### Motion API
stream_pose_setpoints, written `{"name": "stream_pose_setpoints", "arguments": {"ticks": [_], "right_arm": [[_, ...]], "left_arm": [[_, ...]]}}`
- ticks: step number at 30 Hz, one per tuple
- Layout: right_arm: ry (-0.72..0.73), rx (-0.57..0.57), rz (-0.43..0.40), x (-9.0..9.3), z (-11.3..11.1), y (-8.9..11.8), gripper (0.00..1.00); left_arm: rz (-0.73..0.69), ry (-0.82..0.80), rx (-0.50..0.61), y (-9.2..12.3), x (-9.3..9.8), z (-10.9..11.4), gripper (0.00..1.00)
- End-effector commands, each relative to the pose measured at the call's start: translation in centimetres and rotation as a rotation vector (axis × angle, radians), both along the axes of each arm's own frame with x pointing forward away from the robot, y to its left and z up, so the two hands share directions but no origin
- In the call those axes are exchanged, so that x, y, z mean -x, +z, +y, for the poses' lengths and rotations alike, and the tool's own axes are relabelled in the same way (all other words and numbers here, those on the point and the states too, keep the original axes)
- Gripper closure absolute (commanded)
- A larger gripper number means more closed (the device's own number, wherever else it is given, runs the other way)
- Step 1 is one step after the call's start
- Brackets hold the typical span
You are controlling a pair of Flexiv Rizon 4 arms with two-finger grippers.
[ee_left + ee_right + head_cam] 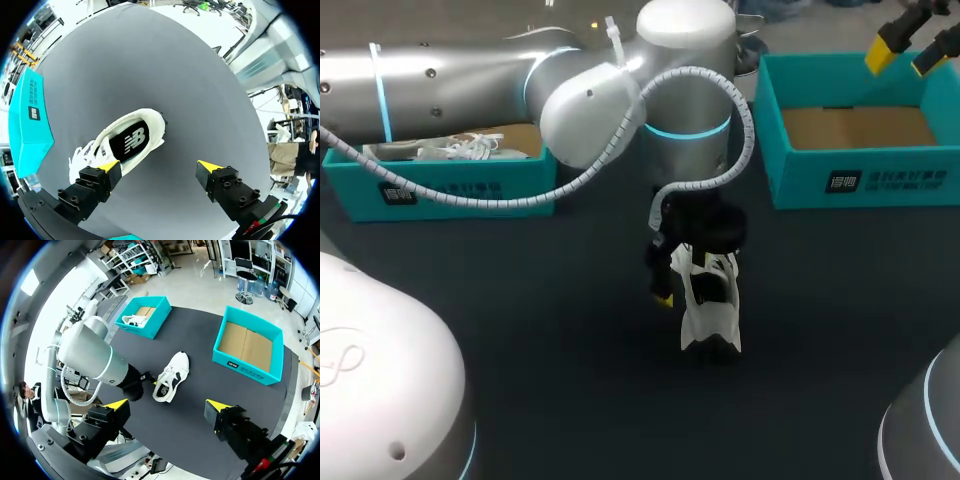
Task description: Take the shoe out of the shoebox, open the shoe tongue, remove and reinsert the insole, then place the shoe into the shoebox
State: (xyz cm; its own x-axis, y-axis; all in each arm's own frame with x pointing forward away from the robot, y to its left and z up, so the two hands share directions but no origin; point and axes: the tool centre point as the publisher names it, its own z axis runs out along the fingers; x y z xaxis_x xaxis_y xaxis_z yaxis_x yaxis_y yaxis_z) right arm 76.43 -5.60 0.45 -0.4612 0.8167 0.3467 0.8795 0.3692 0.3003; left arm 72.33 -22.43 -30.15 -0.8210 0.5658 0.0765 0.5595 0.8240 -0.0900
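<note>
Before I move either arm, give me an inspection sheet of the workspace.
Surface: dark table, matte top.
Job's things: white shoe upright mid-table, outside both boxes; left box holds another shoe; right box shows only its cardboard floor.
Clutter: nothing seen.
Grippers: left gripper open, low, one finger beside the shoe's laces; right gripper open, high above the table.
Cables: ribbed hose looped along the left arm.
Surroundings: nothing seen reaching over the table.
</note>
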Motion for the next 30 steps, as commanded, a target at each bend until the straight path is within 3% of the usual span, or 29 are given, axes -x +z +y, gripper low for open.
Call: {"name": "stream_pose_setpoints", "arguments": {"ticks": [1,12,14,18,22,30], "right_arm": [[0.000,0.002,0.003,-0.2,0.0,0.0,0.00],[0.000,0.002,0.003,-0.2,0.0,0.0,0.00],[0.000,0.002,0.003,-0.2,0.0,0.0,0.00],[0.000,0.002,0.003,-0.2,0.0,0.0,0.00],[0.000,0.002,0.003,-0.2,0.0,0.0,0.00],[0.000,0.002,0.003,-0.2,0.0,0.0,0.00]], "left_arm": [[-0.030,0.078,-0.006,0.2,0.8,0.3,0.00],[-0.030,0.078,-0.006,0.2,0.8,0.3,0.00],[-0.103,0.161,-0.101,-0.3,1.0,-0.3,0.00],[-0.108,0.299,-0.139,-0.9,1.7,-1.2,0.00],[-0.152,0.352,-0.140,-1.6,3.0,-2.1,0.00],[-0.158,0.430,-0.127,-3.0,3.6,-3.0,0.00]]}}
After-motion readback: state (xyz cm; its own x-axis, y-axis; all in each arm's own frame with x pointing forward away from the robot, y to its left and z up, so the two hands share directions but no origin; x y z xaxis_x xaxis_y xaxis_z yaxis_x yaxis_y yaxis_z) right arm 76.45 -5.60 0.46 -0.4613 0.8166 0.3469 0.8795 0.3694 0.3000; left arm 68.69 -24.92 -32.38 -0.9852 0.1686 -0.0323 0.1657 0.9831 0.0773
